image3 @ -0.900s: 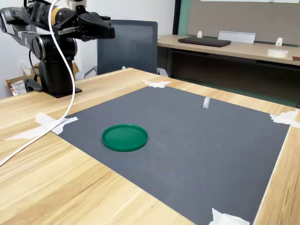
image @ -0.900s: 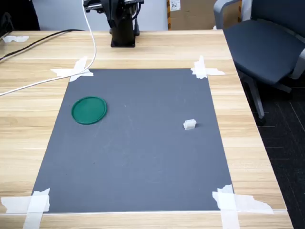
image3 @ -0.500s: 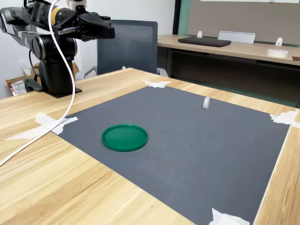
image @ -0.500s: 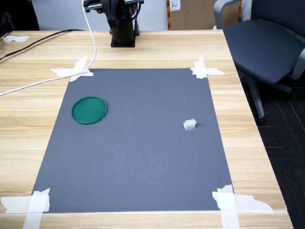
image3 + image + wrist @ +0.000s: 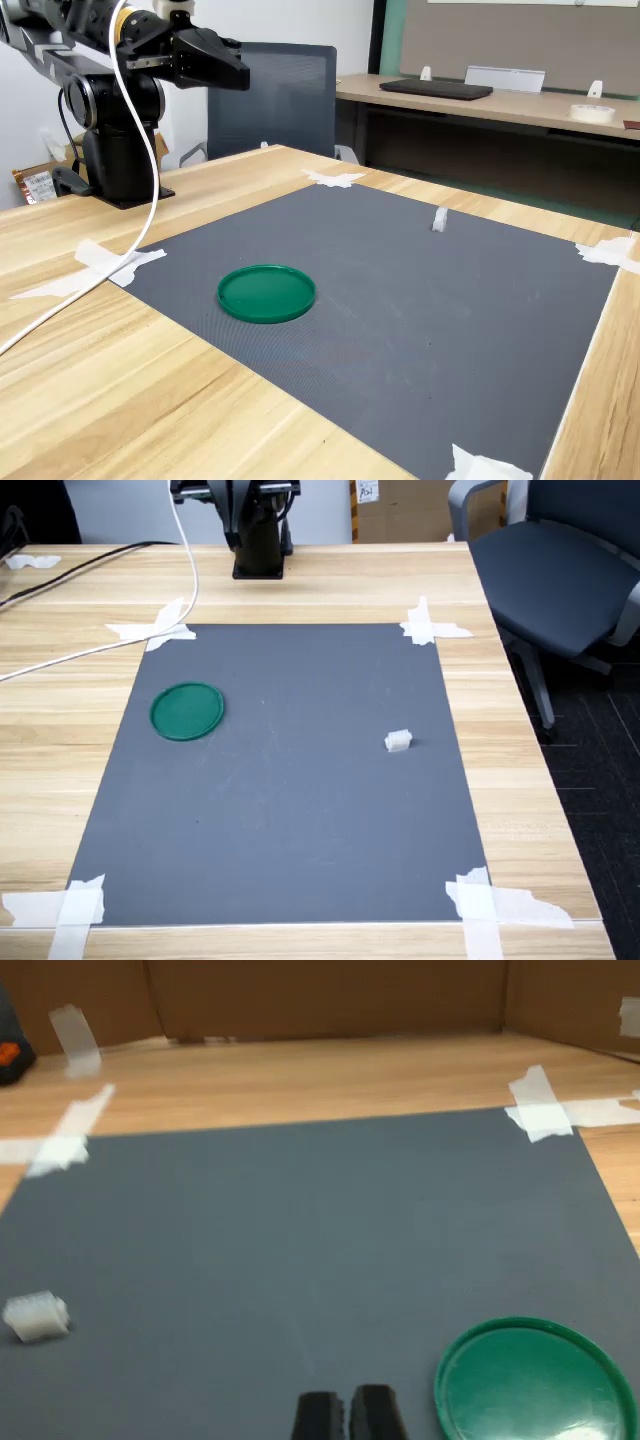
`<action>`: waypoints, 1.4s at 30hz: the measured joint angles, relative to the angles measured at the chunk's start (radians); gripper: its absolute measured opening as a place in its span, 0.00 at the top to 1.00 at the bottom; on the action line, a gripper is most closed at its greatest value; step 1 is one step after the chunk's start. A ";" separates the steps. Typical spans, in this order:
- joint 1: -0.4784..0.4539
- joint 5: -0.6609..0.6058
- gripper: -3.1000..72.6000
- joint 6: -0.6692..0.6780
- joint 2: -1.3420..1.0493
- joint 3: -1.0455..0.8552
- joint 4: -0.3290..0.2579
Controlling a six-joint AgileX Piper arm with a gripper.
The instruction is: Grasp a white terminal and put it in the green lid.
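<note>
The white terminal (image 5: 397, 741) lies alone on the grey mat, toward the first exterior view's right; it also shows as a small block (image 5: 37, 1316) in the wrist view and, far off, as the terminal (image 5: 438, 219). The green lid (image 5: 187, 711) rests flat and empty on the mat, toward the first exterior view's left, and appears as the lid (image 5: 266, 293) and the lid (image 5: 530, 1380) too. My gripper (image 5: 240, 75) hangs high above the table's back edge near the arm base, far from both. Its black fingertips (image 5: 318, 1415) stand together, shut on nothing.
A dark grey mat (image 5: 290, 810) is taped to the wooden table with white tape strips (image 5: 432, 628) at its corners. A white cable (image 5: 90, 652) trails across the table from the arm base (image 5: 258, 550). An office chair (image 5: 560, 570) stands off the first exterior view's right.
The arm has shifted slightly, tilting the gripper a little downward toward the mat. The lid and the terminal have not moved.
</note>
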State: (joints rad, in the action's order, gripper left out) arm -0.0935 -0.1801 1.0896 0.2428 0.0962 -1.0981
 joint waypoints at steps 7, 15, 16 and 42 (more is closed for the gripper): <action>0.000 0.000 1.00 0.033 0.233 0.126 0.000; 0.000 -0.171 1.00 0.217 0.481 0.291 0.059; 0.000 -0.194 1.00 0.231 0.507 0.314 0.077; 0.000 -0.772 1.00 0.050 0.986 0.940 0.549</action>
State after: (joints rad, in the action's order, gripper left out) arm -0.0935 -0.9520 1.1393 1.2289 1.0358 -0.5488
